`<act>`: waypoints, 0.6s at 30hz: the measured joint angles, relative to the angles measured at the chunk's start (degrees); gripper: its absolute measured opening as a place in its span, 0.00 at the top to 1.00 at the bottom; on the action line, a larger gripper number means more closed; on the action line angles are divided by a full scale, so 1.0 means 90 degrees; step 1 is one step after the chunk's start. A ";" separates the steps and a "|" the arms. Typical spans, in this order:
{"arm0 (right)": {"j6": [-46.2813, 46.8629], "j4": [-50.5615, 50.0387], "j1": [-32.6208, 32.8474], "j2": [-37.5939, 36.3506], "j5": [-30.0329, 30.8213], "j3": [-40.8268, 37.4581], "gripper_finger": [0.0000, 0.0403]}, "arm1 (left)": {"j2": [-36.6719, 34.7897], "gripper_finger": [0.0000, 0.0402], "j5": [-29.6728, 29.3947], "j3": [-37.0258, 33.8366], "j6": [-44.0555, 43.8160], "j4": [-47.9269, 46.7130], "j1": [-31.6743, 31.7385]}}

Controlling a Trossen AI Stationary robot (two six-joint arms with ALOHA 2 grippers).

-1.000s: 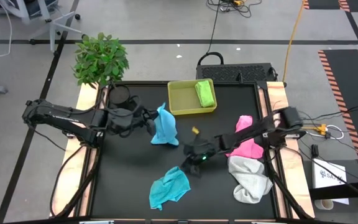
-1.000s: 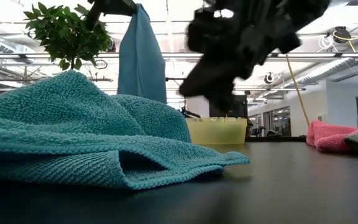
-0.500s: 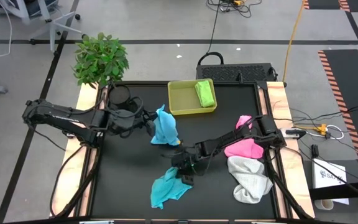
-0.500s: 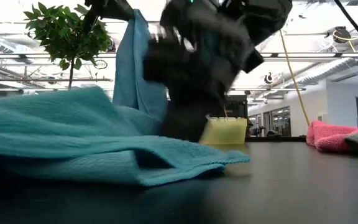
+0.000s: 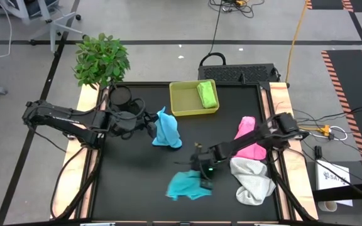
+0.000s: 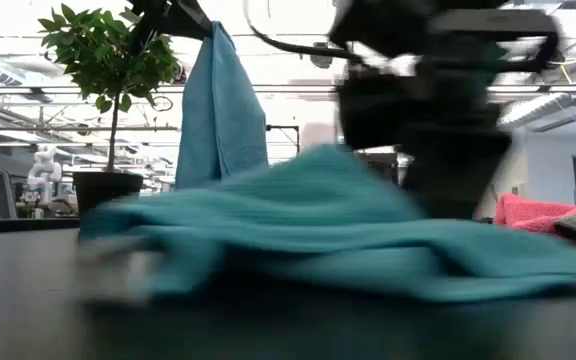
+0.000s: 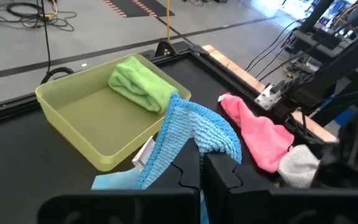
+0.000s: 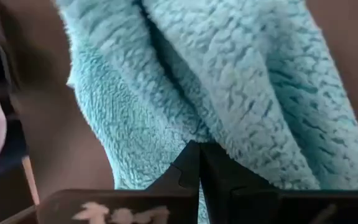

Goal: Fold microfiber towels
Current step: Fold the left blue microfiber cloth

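Right gripper [image 5: 205, 179] is low over the mat's near-centre, fingers pinched tight on an edge of the teal towel [image 5: 187, 186]; right wrist view shows the two dark fingertips [image 8: 199, 163] meeting with teal pile bunched right at them. Key relation: the teal towel's bulk trails from the pinch point toward the left arm's side and the near table edge, a crumpled heap with no clear long axis, so any spread or fold has to pull away from that heap, toward the right arm's own side. The right arm is plainly nearer it; the left one is well apart. Left gripper [image 5: 151, 127] is raised over the mat's left-centre, closed on a corner of the light blue towel [image 5: 166, 128], which hangs down in a drape, lower end on or near the mat, can't tell which; left wrist view shows the blue cloth [image 7: 194, 134] clamped at the fingers. Lime green towel [image 5: 207, 94] sits already folded in the yellow-green tray [image 5: 183, 105] at the far side. Pink towel [image 5: 249, 139] and white towel [image 5: 254, 181] lie heaped together by the right edge, touching, under and beside the right arm. Potted plant [image 5: 102, 58] at the far left corner. Judgement: teal towel not yet flat, needs laying out before a fold.
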 joint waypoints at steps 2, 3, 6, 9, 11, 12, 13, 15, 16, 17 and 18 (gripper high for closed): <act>0.0342 -0.0405 0.0081 -0.0468 -0.0068 -0.0399 1.00 | 0.0000 1.00 0.0005 0.0000 0.0000 0.0008 0.0000; 0.0554 -0.0645 0.0128 -0.0748 -0.0075 -0.0596 1.00 | 0.0000 1.00 0.0005 0.0000 0.0000 0.0008 0.0000; 0.1152 -0.1354 0.0330 -0.1648 -0.0092 -0.1135 1.00 | 0.0000 1.00 0.0005 0.0000 0.0000 0.0008 0.0000; 0.1706 -0.2394 0.0584 -0.2587 -0.0331 -0.1598 1.00 | 0.0000 1.00 0.0005 0.0000 0.0000 0.0015 0.0000; 0.1974 -0.2869 0.0750 -0.3165 -0.0447 -0.1790 1.00 | 0.0000 1.00 0.0004 0.0000 0.0000 0.0014 0.0000; 0.2087 -0.2931 0.0820 -0.3464 -0.0510 -0.1826 1.00 | 0.0000 1.00 0.0003 0.0000 0.0000 0.0028 0.0001; 0.2184 -0.2960 0.0883 -0.3778 -0.0589 -0.1854 1.00 | 0.0000 1.00 0.0003 0.0000 -0.0004 0.0031 0.0000; 0.2414 -0.2766 0.0960 -0.4277 -0.0631 -0.1873 1.00 | 0.0000 1.00 0.0003 0.0000 -0.0005 0.0061 0.0001; 0.2553 -0.2525 0.0960 -0.4526 -0.0537 -0.1877 1.00 | 0.0000 1.00 0.0003 0.0000 -0.0009 0.0102 0.0000; 0.2677 -0.2173 0.0947 -0.4763 -0.0325 -0.1873 1.00 | 0.0000 1.00 0.0003 0.0000 -0.0017 0.0146 0.0000; 0.2778 -0.1854 0.0936 -0.4966 -0.0067 -0.1854 1.00 | 0.0000 1.00 0.0003 0.0000 -0.0023 0.0203 0.0001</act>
